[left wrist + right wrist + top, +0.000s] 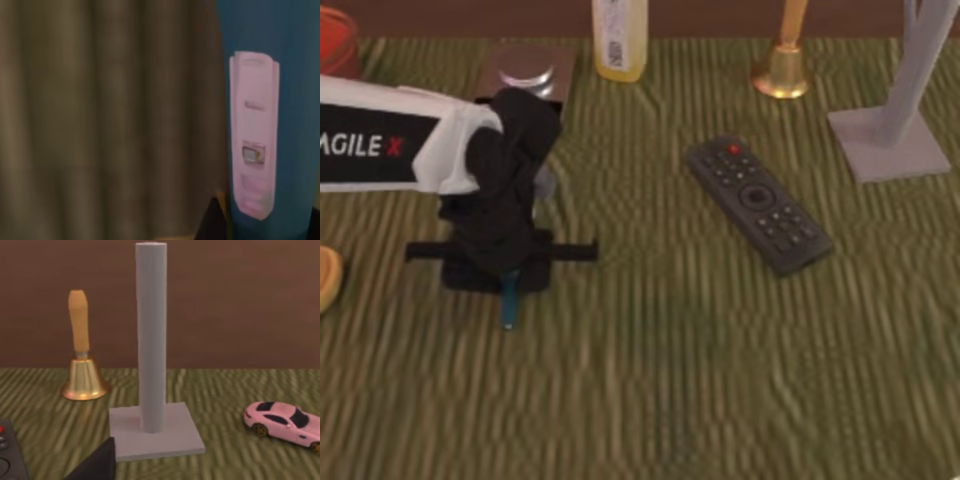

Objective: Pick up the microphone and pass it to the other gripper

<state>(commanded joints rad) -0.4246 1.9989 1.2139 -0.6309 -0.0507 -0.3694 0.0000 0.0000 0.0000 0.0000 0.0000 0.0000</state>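
Your left gripper sits over the microphone, handle poking out beneath; whether the fingers have closed, you can't tell. Confirm a firm hold before lifting.

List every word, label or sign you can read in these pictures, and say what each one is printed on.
"AGILE X": on the left arm, over the table's left side.
Label on the yellow bottle: too blurred to read.
Button marks on the black remote: too small to read.
White switch strip on the microphone: no readable text.
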